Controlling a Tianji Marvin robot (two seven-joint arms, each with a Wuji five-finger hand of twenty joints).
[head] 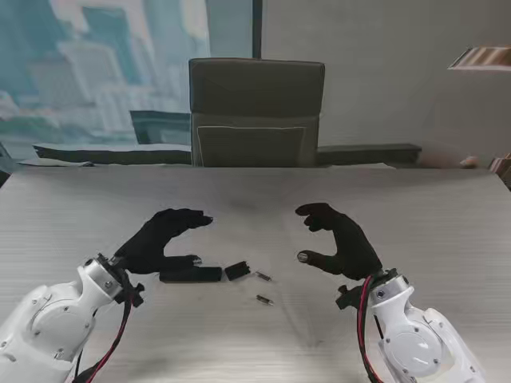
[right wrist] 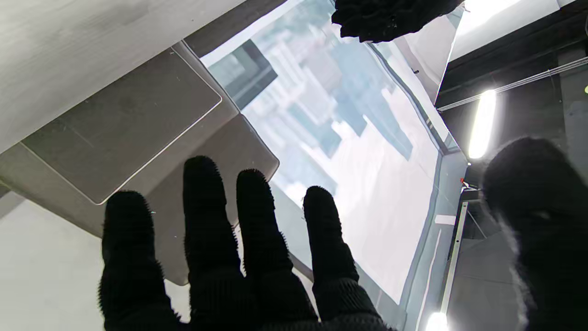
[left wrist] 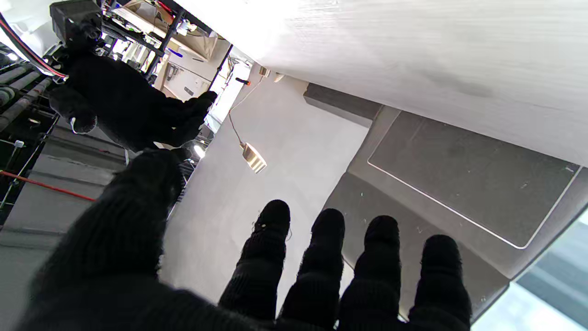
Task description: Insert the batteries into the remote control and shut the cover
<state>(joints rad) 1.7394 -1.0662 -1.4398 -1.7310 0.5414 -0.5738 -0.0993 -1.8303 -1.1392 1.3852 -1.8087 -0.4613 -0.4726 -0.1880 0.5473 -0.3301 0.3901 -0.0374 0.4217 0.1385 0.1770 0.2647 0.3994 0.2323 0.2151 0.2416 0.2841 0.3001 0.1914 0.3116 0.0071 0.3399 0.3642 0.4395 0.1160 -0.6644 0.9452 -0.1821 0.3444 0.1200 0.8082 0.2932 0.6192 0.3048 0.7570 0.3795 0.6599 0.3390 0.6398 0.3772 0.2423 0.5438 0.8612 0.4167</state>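
Stand cam sits high behind both arms, looks down and fwd across the bench (head: 255, 191) to the chair (head: 256, 112) and window beyond; whole work area in frame, both hands small. Left wrist cam looks along the left hand (left wrist: 193, 276) fingers, very close, pic upside down: bench (left wrist: 413, 55) edge, chair (left wrist: 468, 184) back, plus the right hand (left wrist: 124, 105) across from it. Right wrist cam, same close setup along the right hand (right wrist: 220, 257), faces chair (right wrist: 119, 124) and window, catches a bit of the left hand (right wrist: 390, 16). All three share the chair back and far bench edge.
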